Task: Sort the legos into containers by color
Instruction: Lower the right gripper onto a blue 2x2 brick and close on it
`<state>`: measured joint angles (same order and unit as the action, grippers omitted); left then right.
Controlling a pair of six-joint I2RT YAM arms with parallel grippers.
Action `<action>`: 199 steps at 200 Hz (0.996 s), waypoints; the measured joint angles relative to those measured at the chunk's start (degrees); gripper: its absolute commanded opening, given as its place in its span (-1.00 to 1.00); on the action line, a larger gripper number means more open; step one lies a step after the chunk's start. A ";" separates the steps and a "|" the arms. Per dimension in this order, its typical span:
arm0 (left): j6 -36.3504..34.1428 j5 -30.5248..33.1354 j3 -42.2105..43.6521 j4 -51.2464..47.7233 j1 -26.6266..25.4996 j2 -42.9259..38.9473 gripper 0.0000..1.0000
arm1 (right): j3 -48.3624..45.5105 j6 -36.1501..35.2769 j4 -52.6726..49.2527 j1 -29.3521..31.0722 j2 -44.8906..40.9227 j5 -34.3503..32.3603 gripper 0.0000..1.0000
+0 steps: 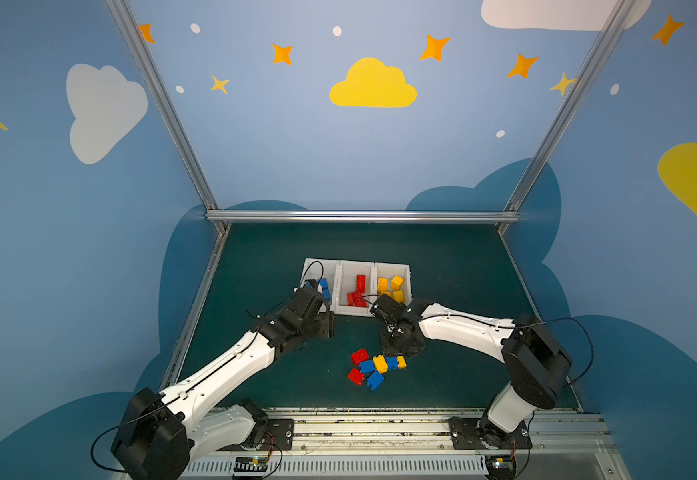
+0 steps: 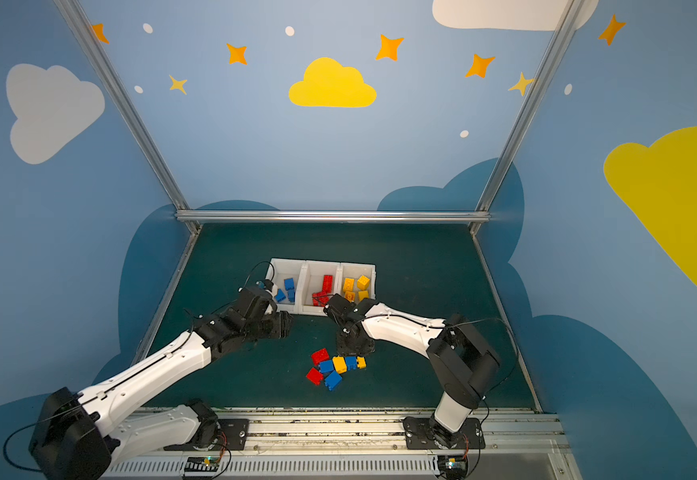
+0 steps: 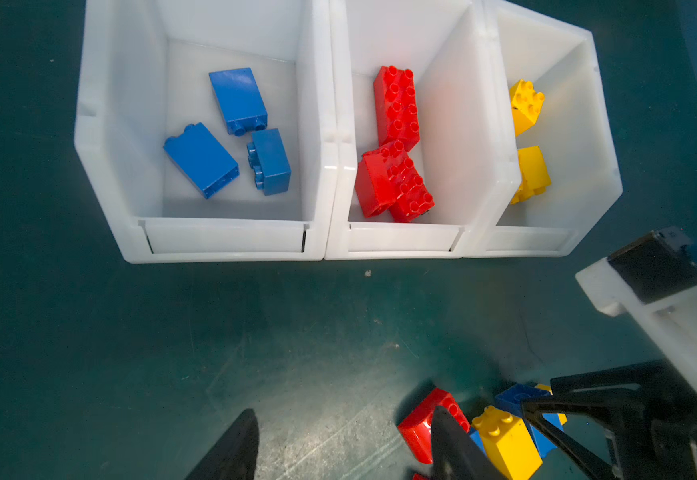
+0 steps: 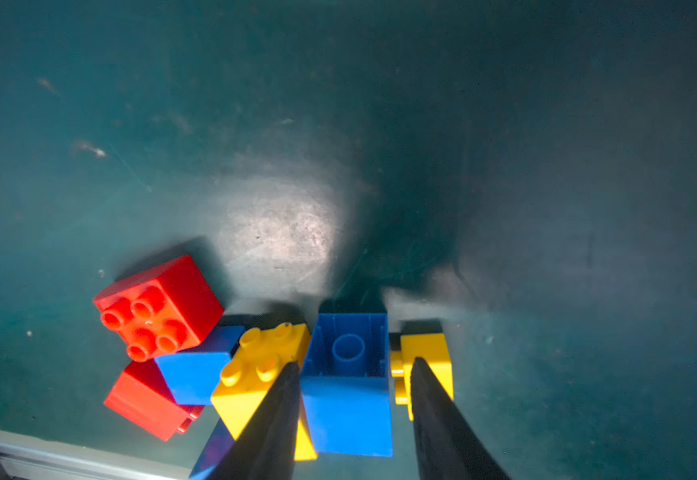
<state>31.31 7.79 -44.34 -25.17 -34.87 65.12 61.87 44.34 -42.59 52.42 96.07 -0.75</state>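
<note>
Seven loose bricks spotted at 6 o'clock from bins. Found right gripper astride upturned blue brick on mat, fingers apart, not yet clamped: lined up for lift. Found left gripper released, empty, parked at 10 o'clock, clear of pile.

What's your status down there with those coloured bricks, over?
Left gripper open, empty, facing the bins. Right gripper open astride a blue brick, no clamp yet. Yellow bricks crowd both its sides.
</note>
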 measured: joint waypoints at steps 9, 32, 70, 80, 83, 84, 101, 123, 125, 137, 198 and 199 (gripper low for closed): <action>0.02 0.00 0.00 0.00 0.00 0.00 0.32 | 0.00 0.00 0.02 -0.09 0.00 0.02 -0.14; 0.02 -0.02 0.00 0.00 0.00 0.00 0.32 | 0.00 0.00 0.13 -0.17 0.09 0.28 -0.15; 0.02 0.00 0.00 0.00 0.00 0.00 0.32 | -0.37 0.02 0.55 -0.15 1.55 0.81 -0.20; 0.04 0.00 0.00 0.00 0.00 0.00 0.32 | -0.50 0.00 0.59 -0.13 2.01 0.92 -0.24; 0.04 -0.02 0.02 0.00 0.00 0.00 0.32 | -0.55 0.02 0.59 -0.13 2.12 0.94 -0.26; 0.04 0.00 0.00 0.00 0.00 0.00 0.32 | -0.55 0.00 0.61 -0.13 2.16 0.96 -0.26; 0.04 0.00 0.22 0.09 0.00 -0.02 0.32 | -0.59 0.02 0.63 -0.09 2.34 1.05 -0.38; 0.07 0.02 0.74 0.07 0.00 -0.13 0.32 | -0.48 -0.07 0.55 -0.09 2.34 1.14 -0.44; 0.07 0.02 0.81 0.07 0.00 -0.20 0.32 | -0.42 -0.15 0.50 -0.09 2.34 1.11 -0.45; 0.09 0.20 1.05 -0.11 0.00 -0.68 0.32 | 0.07 -0.63 -0.15 -0.09 2.34 1.03 -0.45; 1.36 1.60 4.11 -0.52 0.17 -7.32 0.33 | 18.12 -7.85 -6.32 -2.60 3.06 0.00 -0.45; 1.38 1.64 4.22 -0.63 0.17 -7.50 0.33 | 18.73 -8.04 -6.38 -2.71 3.19 0.02 -0.45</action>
<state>32.69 9.43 -40.12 -25.80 -34.70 57.63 80.60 36.29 -48.97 49.71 99.26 -0.73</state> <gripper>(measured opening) 0.665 0.329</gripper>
